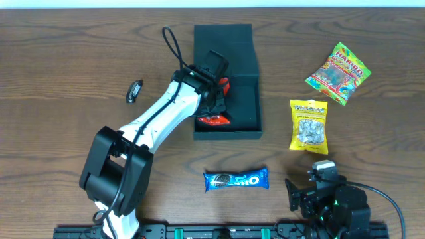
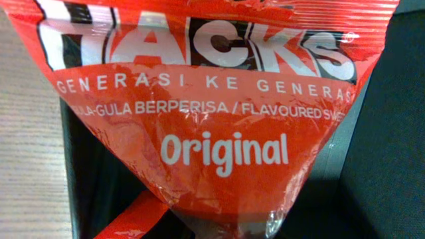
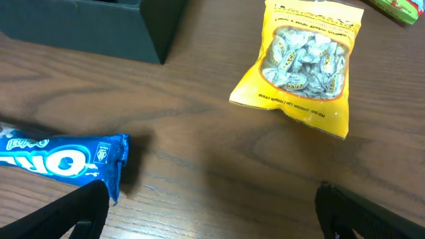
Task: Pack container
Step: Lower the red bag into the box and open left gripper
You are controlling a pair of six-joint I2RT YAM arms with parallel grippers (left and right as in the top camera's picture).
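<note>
The dark teal-green container (image 1: 246, 99) lies open at the table's back middle, its flap lid (image 1: 222, 40) folded back. My left gripper (image 1: 216, 99) hangs over the container's left half, shut on a red Hacks candy packet (image 1: 214, 120). The packet fills the left wrist view (image 2: 219, 133) and narrows to a pinch at the bottom edge, with the dark container floor (image 2: 392, 133) behind it. My right gripper (image 1: 312, 189) rests near the front right, open and empty (image 3: 212, 222).
A blue Oreo pack (image 1: 236, 179) (image 3: 60, 159) lies in front of the container. A yellow candy bag (image 1: 309, 125) (image 3: 302, 60) and a Haribo bag (image 1: 339, 73) lie at the right. A small black object (image 1: 135, 90) lies at the left.
</note>
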